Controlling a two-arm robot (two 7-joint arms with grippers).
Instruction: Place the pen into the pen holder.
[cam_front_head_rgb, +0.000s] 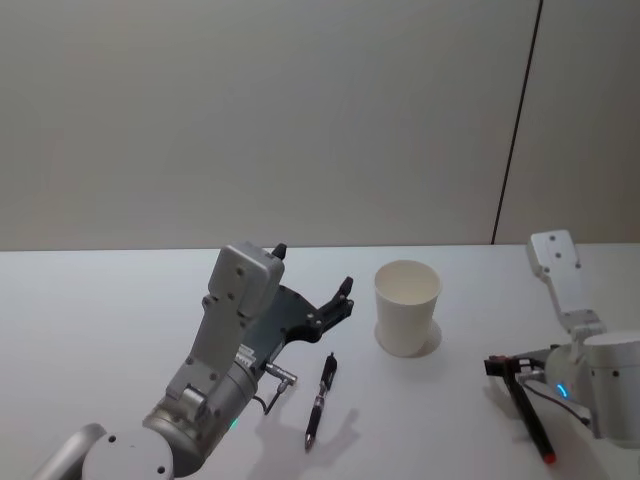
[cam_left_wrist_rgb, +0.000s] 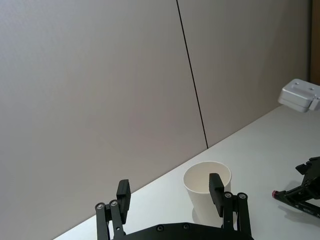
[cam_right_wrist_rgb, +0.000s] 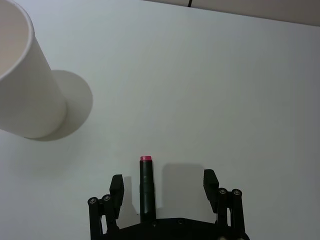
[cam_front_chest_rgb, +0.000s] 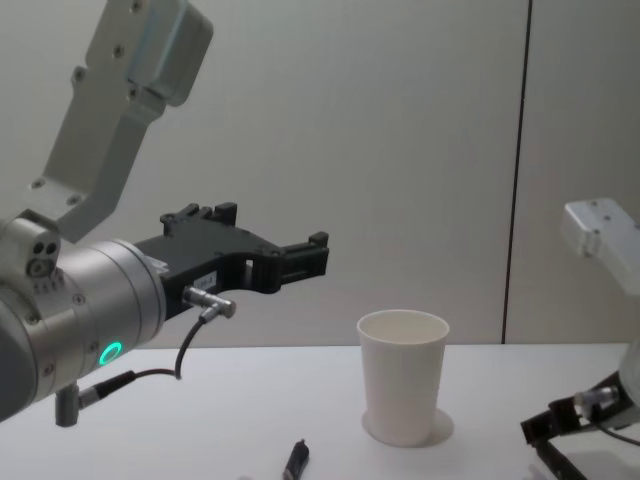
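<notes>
The left tool (cam_left_wrist_rgb: 169, 185) hung above the worktop (cam_front_head_rgb: 100, 330), spread wide and empty, pointing toward the upright cup (cam_front_head_rgb: 407, 305). A pen (cam_front_head_rgb: 320, 400) lay flat on the worktop near the cup, on the robot's side of it. The right tool (cam_right_wrist_rgb: 163, 180) sat low at the right, also wide, with a red-tipped pen (cam_right_wrist_rgb: 145, 190) lying between its fingers, apart from both.

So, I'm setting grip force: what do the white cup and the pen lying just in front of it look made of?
The pen holder looks like thin matte white paper: rolled rim, dull tapered wall, so likely crushable. The pen looks like black hard plastic with a pale band midway; metal parts can't be ruled out.
</notes>
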